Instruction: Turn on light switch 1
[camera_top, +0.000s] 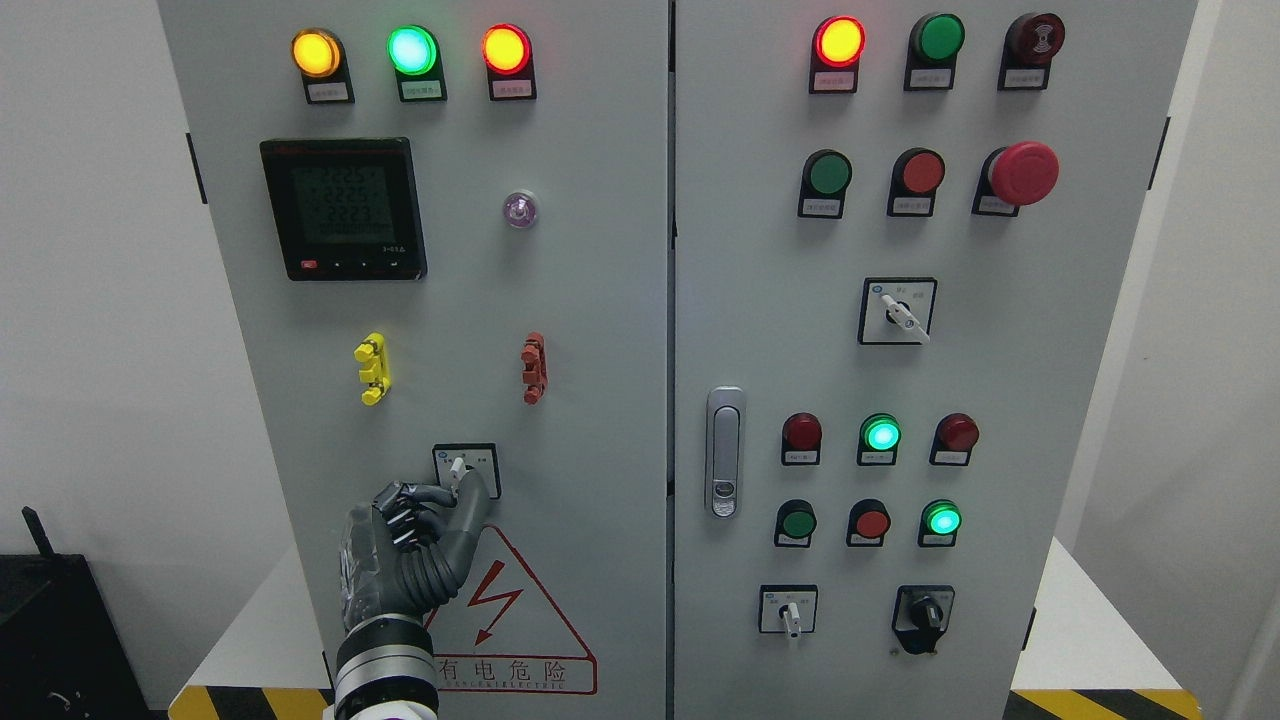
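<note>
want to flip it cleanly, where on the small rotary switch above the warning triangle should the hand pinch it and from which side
Probably pinch the little white lever that sticks out of the rotary switch, one fingertip on each flat side. Come from below, as the left hand does now: the lever stands roughly upright and proud of the left cabinet door, so its sides are free. Whether fingers already touch it is unclear.

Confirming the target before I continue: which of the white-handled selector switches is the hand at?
The selector switch on the left door, above the warning triangle; the left hand reaches its handle. The other two sit on the right door.
</note>
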